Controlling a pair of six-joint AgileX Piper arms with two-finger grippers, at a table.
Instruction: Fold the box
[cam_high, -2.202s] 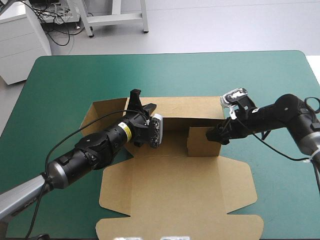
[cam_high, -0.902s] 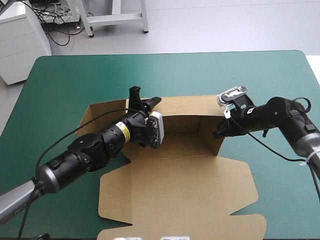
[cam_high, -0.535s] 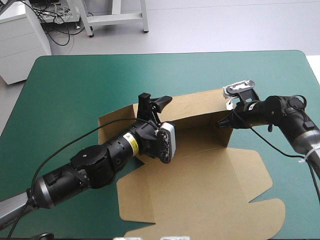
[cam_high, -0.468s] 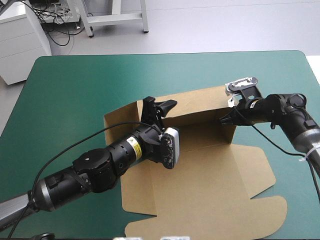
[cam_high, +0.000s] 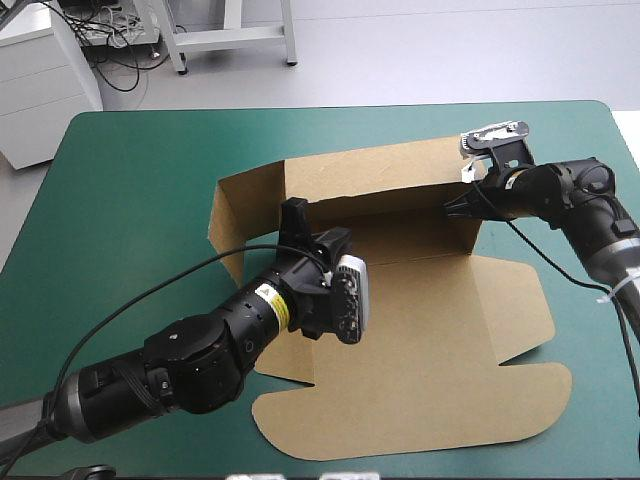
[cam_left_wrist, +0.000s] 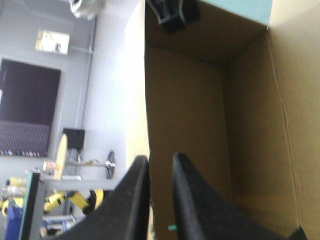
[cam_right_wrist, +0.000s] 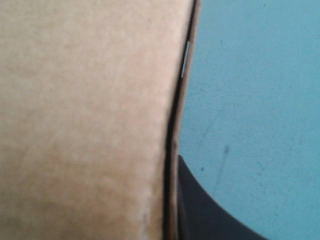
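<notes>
Box (cam_high: 430, 310) sits mid-desk (cam_high: 120, 180), back wall raised, long axis roughly 9-to-3 o'clock, lid flat toward 6. Left hand (cam_high: 312, 235) empty and closing in front of that wall mid-span. Right hand (cam_high: 455, 208) grasping the 3 o'clock end. Left hand is nearer the 9 o'clock side wall, probably next.

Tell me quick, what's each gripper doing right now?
Left gripper: closing, empty, above the box.
Right gripper: shut on the box's right end.

Ahead of the left gripper (cam_left_wrist: 160, 159), the hollow of the brown cardboard box (cam_left_wrist: 200, 130) is free up to its raised end wall (cam_left_wrist: 215, 40), where the right gripper (cam_high: 450, 210) stands. Beyond it, bare teal-green table cover (cam_right_wrist: 250, 100) lies open.
</notes>
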